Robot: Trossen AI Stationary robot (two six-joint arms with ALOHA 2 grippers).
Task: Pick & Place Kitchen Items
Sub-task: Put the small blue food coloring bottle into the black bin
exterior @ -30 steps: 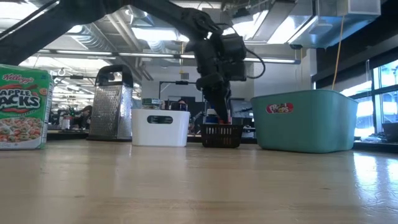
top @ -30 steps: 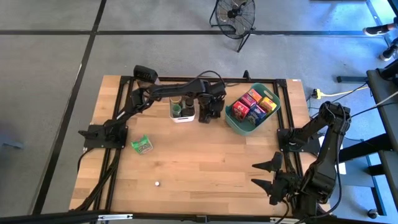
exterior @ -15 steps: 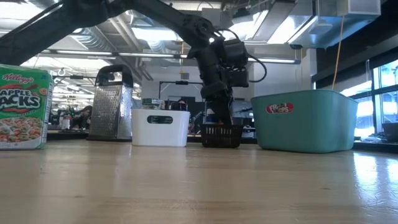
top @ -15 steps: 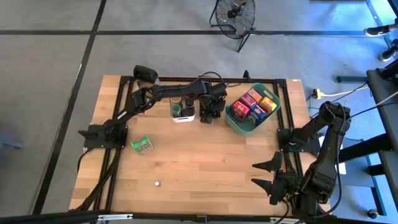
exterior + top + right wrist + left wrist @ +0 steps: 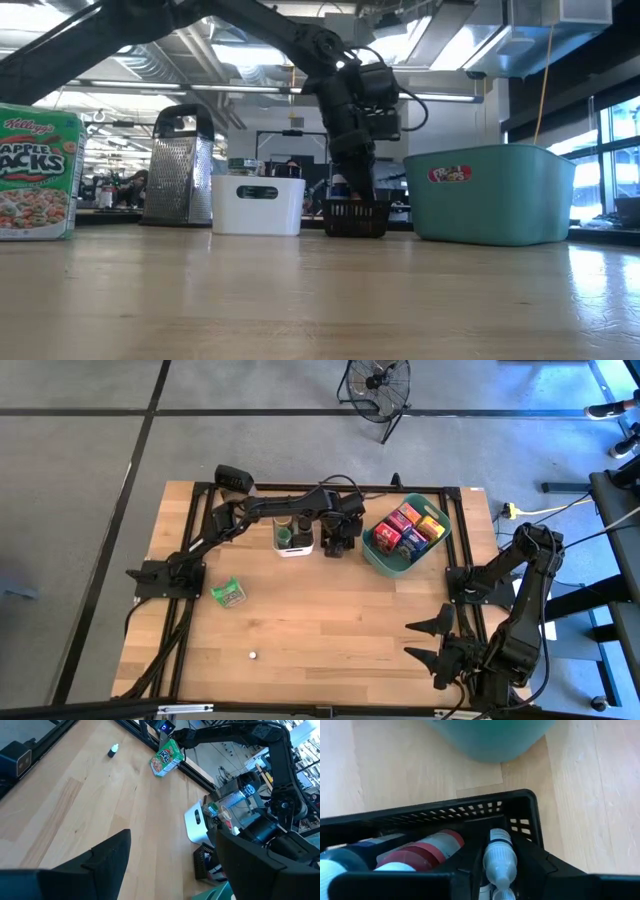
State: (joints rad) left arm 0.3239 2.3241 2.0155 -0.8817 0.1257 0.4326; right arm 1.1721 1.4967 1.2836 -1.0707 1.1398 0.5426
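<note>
left claw (image 5: 501, 870) down in black tray (image 5: 520, 805), pinching small capped bottle (image 5: 498, 855); right claw (image 5: 170, 865) wide, idle.

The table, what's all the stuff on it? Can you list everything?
Teal basket: one, teal, far right part of table, holding several colourful boxes.
White bin: one, white, far middle, dark bottles inside.
Black tray: one, black, between bin and basket, small bottles inside.
Cereal box: one, green, left side.
Small bottle: one, dark with a white cap, near edge, alone.
Box grater: one, metal, far left.
Left gripper: over the black tray.
Right gripper: open, near right corner, empty.
</note>
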